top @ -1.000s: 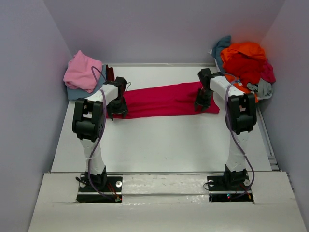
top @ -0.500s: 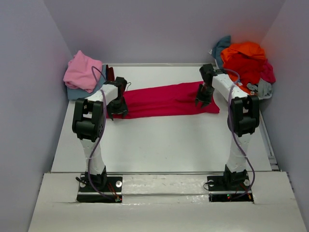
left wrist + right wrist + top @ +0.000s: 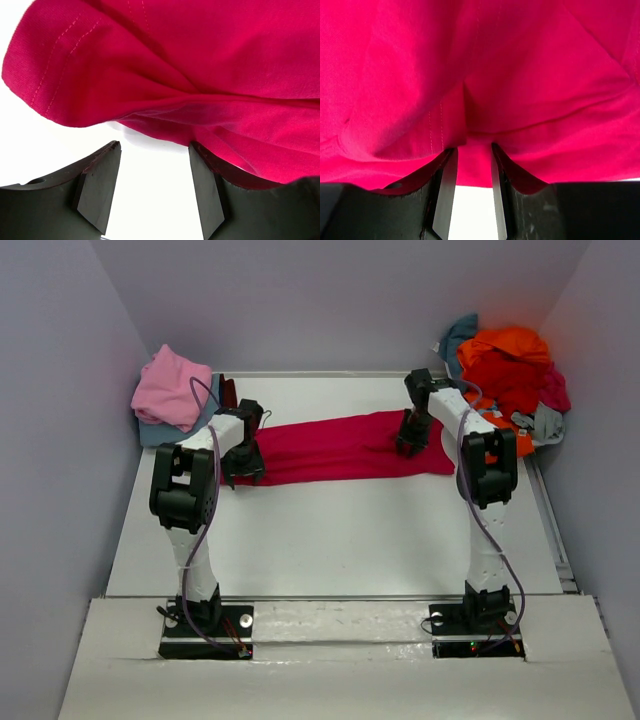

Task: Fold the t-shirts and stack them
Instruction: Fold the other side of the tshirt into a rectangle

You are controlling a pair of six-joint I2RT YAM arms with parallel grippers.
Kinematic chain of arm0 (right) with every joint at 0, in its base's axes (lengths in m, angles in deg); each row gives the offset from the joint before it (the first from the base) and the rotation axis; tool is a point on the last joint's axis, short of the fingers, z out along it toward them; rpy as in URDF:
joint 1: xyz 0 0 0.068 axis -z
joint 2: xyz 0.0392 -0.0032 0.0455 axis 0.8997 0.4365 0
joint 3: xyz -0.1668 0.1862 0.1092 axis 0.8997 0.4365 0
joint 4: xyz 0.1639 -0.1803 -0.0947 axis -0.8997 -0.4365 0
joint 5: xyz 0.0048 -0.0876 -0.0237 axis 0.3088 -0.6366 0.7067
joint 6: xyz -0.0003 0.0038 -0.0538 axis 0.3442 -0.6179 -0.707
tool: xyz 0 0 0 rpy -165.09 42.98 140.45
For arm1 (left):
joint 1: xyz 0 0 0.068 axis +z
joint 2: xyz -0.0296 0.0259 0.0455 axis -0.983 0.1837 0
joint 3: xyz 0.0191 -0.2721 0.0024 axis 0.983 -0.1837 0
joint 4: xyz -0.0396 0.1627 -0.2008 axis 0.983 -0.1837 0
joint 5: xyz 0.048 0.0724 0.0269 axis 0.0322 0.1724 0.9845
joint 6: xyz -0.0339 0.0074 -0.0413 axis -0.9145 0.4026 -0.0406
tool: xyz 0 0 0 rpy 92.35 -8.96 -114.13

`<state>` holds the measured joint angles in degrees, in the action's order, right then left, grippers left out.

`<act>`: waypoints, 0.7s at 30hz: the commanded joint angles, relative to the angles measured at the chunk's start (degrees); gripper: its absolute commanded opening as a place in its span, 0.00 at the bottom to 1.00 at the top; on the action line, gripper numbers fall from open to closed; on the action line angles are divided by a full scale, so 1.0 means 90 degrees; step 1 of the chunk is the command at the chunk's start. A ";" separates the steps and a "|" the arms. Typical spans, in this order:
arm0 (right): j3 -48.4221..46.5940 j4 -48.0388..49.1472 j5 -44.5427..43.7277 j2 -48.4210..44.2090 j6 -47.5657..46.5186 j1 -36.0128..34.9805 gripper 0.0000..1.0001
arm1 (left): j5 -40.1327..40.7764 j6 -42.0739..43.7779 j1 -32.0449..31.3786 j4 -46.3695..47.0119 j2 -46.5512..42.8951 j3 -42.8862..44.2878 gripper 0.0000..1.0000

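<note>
A magenta-red t-shirt (image 3: pixel 340 448) lies stretched left to right across the far half of the table, folded into a long band. My left gripper (image 3: pixel 243 470) sits at its left end. In the left wrist view that gripper (image 3: pixel 155 147) is open, bare table between its fingers, and the shirt's hem (image 3: pixel 75 85) lies just beyond the tips. My right gripper (image 3: pixel 410 443) is at the shirt's right end. In the right wrist view it (image 3: pixel 472 150) is partly open at the shirt's cloth (image 3: pixel 470 100), which gathers into creases at the jaws.
A pink t-shirt (image 3: pixel 172 388) rests on a dusty blue one (image 3: pixel 150 430) at the far left corner. At the far right is a heap of t-shirts: orange (image 3: pixel 510 343), red (image 3: pixel 505 378), teal (image 3: pixel 458 335), grey (image 3: pixel 548 423). Side walls stand close on both sides.
My right gripper has shifted a little left and toward the back wall over the shirt's right end. The left arm has stayed still.
</note>
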<state>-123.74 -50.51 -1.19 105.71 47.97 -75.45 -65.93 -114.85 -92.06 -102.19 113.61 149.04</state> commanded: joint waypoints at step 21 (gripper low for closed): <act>-0.2202 -0.0014 0.0658 0.1232 -0.0264 -0.0108 0.39 | 0.0032 0.0084 -0.0040 -0.0216 -0.0220 0.0177 0.68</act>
<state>-138.36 -50.83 1.74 114.96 47.01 -75.85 -65.93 -114.85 -92.17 -102.38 113.61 149.04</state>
